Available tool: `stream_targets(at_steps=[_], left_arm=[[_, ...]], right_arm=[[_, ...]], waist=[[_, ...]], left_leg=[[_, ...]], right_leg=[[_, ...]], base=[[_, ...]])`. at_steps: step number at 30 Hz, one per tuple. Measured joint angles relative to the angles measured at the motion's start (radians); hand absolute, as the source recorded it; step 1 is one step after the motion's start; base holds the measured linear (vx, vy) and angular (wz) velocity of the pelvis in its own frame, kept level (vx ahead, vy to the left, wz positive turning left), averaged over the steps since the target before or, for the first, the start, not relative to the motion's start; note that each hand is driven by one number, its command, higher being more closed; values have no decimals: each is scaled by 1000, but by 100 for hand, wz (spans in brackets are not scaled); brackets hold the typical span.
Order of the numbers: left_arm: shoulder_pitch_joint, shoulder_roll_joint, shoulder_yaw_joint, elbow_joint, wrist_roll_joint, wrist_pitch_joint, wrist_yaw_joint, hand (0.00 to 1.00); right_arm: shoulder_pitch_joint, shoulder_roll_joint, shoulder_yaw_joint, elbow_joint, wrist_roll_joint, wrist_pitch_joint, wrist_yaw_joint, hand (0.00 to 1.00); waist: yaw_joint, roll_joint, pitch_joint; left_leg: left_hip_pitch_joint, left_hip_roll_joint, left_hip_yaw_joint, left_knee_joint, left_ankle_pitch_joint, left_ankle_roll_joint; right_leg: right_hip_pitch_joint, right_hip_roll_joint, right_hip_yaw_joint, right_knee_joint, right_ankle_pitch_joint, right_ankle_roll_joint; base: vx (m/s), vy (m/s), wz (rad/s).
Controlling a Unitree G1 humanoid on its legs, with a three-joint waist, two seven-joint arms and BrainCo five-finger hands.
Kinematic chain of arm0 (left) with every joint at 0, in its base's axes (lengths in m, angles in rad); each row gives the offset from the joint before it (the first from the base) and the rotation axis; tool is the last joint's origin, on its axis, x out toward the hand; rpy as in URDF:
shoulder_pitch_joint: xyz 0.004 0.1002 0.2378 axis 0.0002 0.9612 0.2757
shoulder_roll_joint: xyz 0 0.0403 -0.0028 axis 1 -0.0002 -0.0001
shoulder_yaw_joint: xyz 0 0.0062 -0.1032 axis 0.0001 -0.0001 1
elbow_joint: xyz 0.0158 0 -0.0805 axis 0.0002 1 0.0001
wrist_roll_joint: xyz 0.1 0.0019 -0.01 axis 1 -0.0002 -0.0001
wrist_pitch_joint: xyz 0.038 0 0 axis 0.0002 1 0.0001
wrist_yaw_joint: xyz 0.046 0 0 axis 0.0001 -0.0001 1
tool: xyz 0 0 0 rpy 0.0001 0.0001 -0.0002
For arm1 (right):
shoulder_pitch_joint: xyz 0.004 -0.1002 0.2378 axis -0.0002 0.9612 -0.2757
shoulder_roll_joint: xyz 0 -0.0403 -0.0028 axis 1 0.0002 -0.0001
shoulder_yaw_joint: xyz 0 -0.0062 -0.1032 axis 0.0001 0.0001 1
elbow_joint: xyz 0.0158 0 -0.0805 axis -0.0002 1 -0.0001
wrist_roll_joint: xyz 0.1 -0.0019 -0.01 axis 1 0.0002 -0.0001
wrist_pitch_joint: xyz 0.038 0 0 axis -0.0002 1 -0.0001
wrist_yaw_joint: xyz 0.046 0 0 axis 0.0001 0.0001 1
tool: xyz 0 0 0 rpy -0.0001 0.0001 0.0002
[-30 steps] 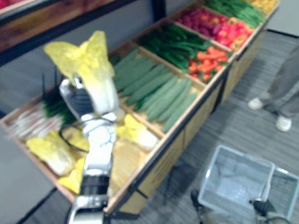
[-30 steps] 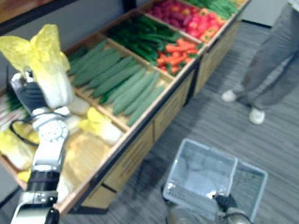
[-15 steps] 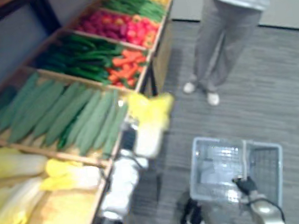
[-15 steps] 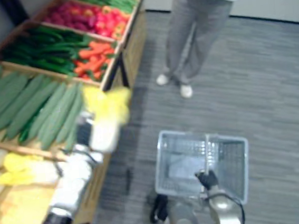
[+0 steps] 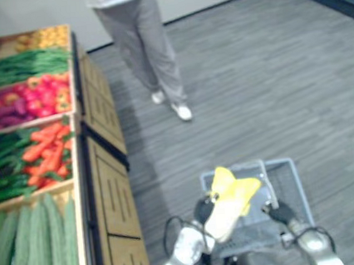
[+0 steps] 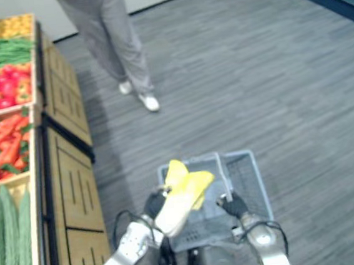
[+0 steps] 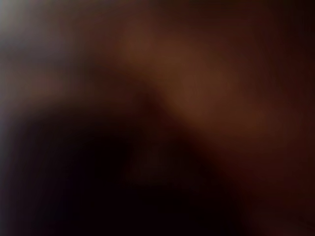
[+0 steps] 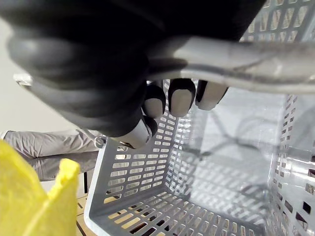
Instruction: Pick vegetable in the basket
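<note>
Soft, even light from above falls on the grey floor (image 5: 271, 67), and a dim shadow lies along the foot of the wooden stand (image 5: 109, 176). The yellow cabbage (image 5: 228, 203) is the brightest thing. The left wrist view is nearly black. In the right wrist view the right hand (image 8: 98, 73) is dark against the brightly lit basket (image 8: 147, 196), and the handle (image 8: 256, 61) shines.

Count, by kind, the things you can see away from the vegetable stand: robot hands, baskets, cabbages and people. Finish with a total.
Robot hands: 2, the left hand and the right hand
basket: 1
cabbage: 1
person: 1
Total: 5
</note>
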Motion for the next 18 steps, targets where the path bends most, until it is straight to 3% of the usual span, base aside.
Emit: stream_targets(at_steps=[1, 3, 4, 5, 6, 8, 9, 10, 11, 12, 14, 15, 16, 17, 18], left_arm=[[-1, 0, -11, 14, 6, 0, -4, 100], [8, 7, -37, 23, 40, -1, -6, 100], [10, -2, -35, 15, 61, -10, -5, 100], [9, 11, -31, 11, 73, -11, -5, 100], [1, 16, -36, 41, 114, 10, -7, 100], [11, 40, -46, 46, 140, 26, -2, 100], [9, 52, -42, 57, 158, 42, 6, 100], [9, 55, -32, 80, 167, 55, 28, 100], [6, 59, -28, 99, 187, 70, 47, 0], [-4, 59, -23, 117, 209, 86, 71, 0], [-41, 60, -24, 134, 254, 109, 100, 0], [-75, 60, -29, 167, 278, 129, 111, 0], [-96, 59, -34, 186, 295, 144, 113, 0], [-141, 58, -46, 242, 345, 181, 119, 0], [-150, 59, -52, 255, 356, 192, 121, 0]], right_arm=[[6, 6, 1, 3, 0, 1, 0, 100], [22, 8, 24, -9, 21, 1, 13, 100], [18, -2, 40, -45, 40, 0, 31, 100], [15, 3, 47, -55, 41, 0, 37, 100], [16, 13, 74, -47, 41, 10, 42, 100], [8, 20, 125, -53, 56, 10, 46, 100], [-19, 24, 154, -55, 78, 23, 50, 100], [-37, 35, 160, -58, 87, 30, 53, 100], [-50, 38, 171, -62, 97, 34, 64, 100], [-47, 31, 190, -82, 129, 36, 81, 100], [-24, 32, 202, -163, 159, 37, 116, 100], [-19, 33, 218, -217, 169, 39, 137, 100], [-18, 33, 225, -239, 172, 40, 149, 100], [-17, 45, 248, -273, 195, 47, 179, 100], [-15, 50, 257, -279, 195, 54, 185, 100]], waist=[[5, 9, -10], [2, -25, -32], [19, -25, -43], [15, -48, -39], [11, -63, -56], [15, -107, -61], [21, -135, -48], [23, -127, -45], [25, -115, -36], [25, -88, -35], [13, -72, -29], [0, -73, -28], [-5, -82, -27], [-25, -103, -24], [-26, -125, -27]], left_leg=[[3, 4, -2, -4, 15, 7], [-1, -9, 28, -52, 23, 10], [-24, 12, 58, -25, 33, 27], [-47, -2, 73, 27, 27, 33], [-64, 6, 81, 67, 16, 75], [-16, -18, 110, -8, 18, 89], [28, -35, 120, -59, 21, 103], [65, -23, 121, -80, 13, 108], [116, 0, 117, -93, 5, 97], [161, 39, 103, -99, -15, 84], [197, 70, 72, -117, -31, 66], [207, 73, 43, -135, -34, 56], [211, 73, 30, -142, -38, 47], [217, 73, -12, -139, -65, 7], [221, 66, -29, -124, -77, -10]], right_leg=[[14, 1, 3, -6, -5, -2], [30, -3, 5, -45, -34, 33], [-34, -22, 8, 135, -94, 13], [-55, -35, 27, 174, -170, 16], [-70, -46, 4, 213, -222, 40], [-73, -92, -19, 270, -248, 98], [-129, -127, -29, 420, -218, 113], [-174, -136, -29, 541, -164, 135], [-179, -133, -38, 583, -178, 114], [-176, -124, -44, 537, -194, 90], [-181, -127, -45, 359, -170, 115], [-196, -138, -3, 216, -120, 121], [-206, -143, 24, 151, -79, 122], [-224, -165, 105, -2, 40, 139], [-221, -178, 128, -38, 88, 153]], base=[[146, 42, -20], [200, 32, -11], [277, 50, -8], [302, 56, 15], [260, 72, 38], [340, 31, 23], [392, -48, -1], [387, -65, -17], [387, -35, -13], [302, -27, -1], [392, -74, 34], [371, -126, 53], [388, -245, 79], [377, -268, 70], [457, -356, 74]])
